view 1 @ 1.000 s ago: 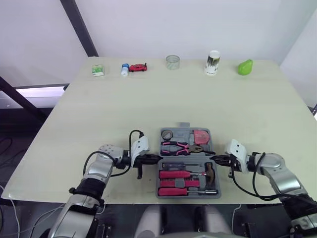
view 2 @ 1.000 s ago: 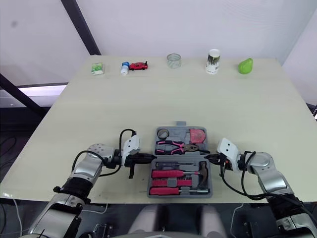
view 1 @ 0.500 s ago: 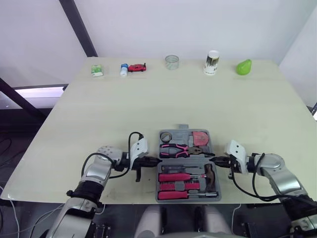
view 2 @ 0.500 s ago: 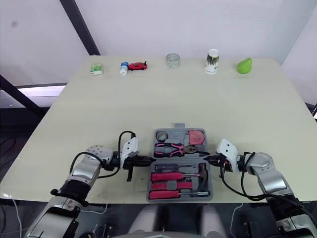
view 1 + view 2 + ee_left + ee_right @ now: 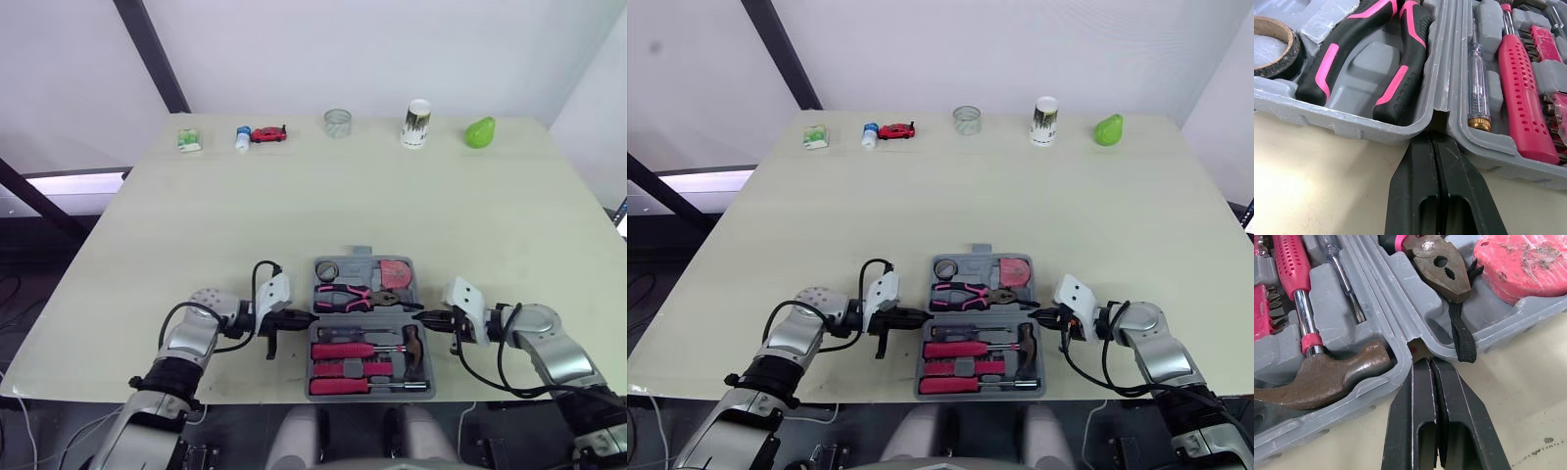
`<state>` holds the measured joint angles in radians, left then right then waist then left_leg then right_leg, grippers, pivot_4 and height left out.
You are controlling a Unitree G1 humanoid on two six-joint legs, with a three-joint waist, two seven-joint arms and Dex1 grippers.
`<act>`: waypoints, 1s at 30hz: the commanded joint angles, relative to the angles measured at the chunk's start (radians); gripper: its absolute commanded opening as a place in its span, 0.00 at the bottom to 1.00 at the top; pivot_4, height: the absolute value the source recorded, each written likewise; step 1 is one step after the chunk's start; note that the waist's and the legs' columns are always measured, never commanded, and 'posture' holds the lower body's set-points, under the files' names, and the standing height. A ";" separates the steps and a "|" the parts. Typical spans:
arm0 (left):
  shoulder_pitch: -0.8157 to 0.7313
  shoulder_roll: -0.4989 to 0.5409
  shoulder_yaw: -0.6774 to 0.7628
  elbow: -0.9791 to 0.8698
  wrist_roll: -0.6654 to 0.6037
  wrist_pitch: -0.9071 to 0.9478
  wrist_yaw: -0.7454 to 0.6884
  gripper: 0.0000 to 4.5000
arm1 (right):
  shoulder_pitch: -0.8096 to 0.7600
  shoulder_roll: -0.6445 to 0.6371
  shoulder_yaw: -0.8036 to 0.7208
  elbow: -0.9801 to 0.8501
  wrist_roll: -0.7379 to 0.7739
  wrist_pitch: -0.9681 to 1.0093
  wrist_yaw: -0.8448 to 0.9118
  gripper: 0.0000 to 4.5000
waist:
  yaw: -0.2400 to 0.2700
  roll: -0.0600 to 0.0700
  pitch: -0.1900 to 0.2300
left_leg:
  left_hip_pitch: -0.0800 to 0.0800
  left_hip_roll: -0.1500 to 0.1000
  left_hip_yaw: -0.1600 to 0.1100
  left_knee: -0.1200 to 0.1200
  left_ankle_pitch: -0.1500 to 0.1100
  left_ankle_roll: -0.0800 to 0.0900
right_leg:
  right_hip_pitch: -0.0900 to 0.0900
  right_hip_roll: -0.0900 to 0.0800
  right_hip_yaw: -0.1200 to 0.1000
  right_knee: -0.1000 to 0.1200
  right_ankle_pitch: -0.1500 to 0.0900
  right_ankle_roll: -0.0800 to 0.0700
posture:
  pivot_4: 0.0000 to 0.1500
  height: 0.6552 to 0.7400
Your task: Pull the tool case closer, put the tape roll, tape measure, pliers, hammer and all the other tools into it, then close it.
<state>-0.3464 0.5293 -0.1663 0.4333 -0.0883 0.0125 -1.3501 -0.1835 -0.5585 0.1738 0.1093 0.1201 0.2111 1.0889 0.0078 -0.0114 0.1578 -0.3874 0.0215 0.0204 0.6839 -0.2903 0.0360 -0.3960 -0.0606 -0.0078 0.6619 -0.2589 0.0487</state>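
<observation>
Grey moulded plastic, the tool case [image 5: 361,260] lies open and flat on the surface [image 5: 294,206], close to its near edge and directly between the two arms. Its far half seats the tape roll [image 5: 327,270], the pliers [image 5: 358,294] and the red tape measure [image 5: 396,270]. Its near half holds the hammer [image 5: 415,343] beside the pink-handled screwdrivers [image 5: 343,349]. I see no loose tool lying beside the case, so loading looks finished and closing is what remains. The left gripper [image 5: 306,318] has its fingers [image 5: 1410,181] pressed together into one slim wedge, its tip at the notch where the two halves meet on the case's left side. The right gripper [image 5: 423,318] mirrors it, fingers [image 5: 1410,406] likewise together and nosed into the hinge gap on the right side, just beside the hammer head. Holding them together probably makes each pair narrow enough to enter that gap. Working both sides at once should keep the case square and not let it twist. From there, one half would have to be folded over the other, with care for the black strap hanging over the rim near the pliers.
</observation>
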 commanded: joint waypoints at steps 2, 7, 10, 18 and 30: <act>0.009 -0.018 -0.036 -0.035 -0.019 -0.009 -0.021 0.00 | 0.002 0.032 0.048 -0.070 0.041 0.001 0.038 0.01 | -0.001 0.000 0.000 | 0.000 0.000 0.000 0.000 0.000 0.000 | 0.000 0.000 0.000 0.000 0.000 0.000 | 1.00 1.00; 0.002 -0.015 -0.035 -0.028 -0.019 -0.009 -0.022 0.00 | 0.003 0.031 0.054 -0.065 0.032 -0.011 0.037 0.01 | -0.004 0.000 0.000 | 0.000 0.000 0.000 0.000 0.000 0.000 | 0.000 0.000 0.000 0.000 0.000 0.000 | 1.00 1.00; -0.003 -0.012 -0.033 -0.022 -0.018 -0.011 -0.022 0.00 | 0.005 0.032 0.053 -0.061 0.028 -0.020 0.033 0.01 | -0.005 0.000 0.000 | 0.000 0.000 0.000 0.000 0.000 0.000 | 0.000 0.000 0.000 0.000 0.000 0.000 | 1.00 1.00; 0.002 -0.001 -0.030 -0.028 -0.018 -0.011 -0.026 0.00 | 0.005 0.036 0.044 -0.058 0.021 -0.033 0.020 0.01 | -0.016 0.000 0.000 | 0.000 0.000 0.000 0.000 0.000 0.000 | 0.000 0.000 0.000 0.000 0.000 0.000 | 1.00 1.00; 0.024 0.066 0.046 -0.062 -0.056 -0.010 0.017 0.00 | 0.021 -0.019 -0.073 -0.017 0.040 -0.106 -0.030 0.01 | -0.020 0.000 0.000 | 0.000 0.001 0.000 0.000 0.000 0.000 | 0.000 0.000 0.000 0.001 0.000 0.000 | 1.00 1.00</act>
<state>-0.3269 0.5736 -0.1513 0.4105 -0.1215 0.0091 -1.3348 -0.1596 -0.5600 0.1484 0.1078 0.1287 0.1351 1.0618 -0.0120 -0.0114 0.1580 -0.3876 0.0228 0.0200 0.6838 -0.2903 0.0360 -0.3962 -0.0606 -0.0075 0.6625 -0.2589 0.0487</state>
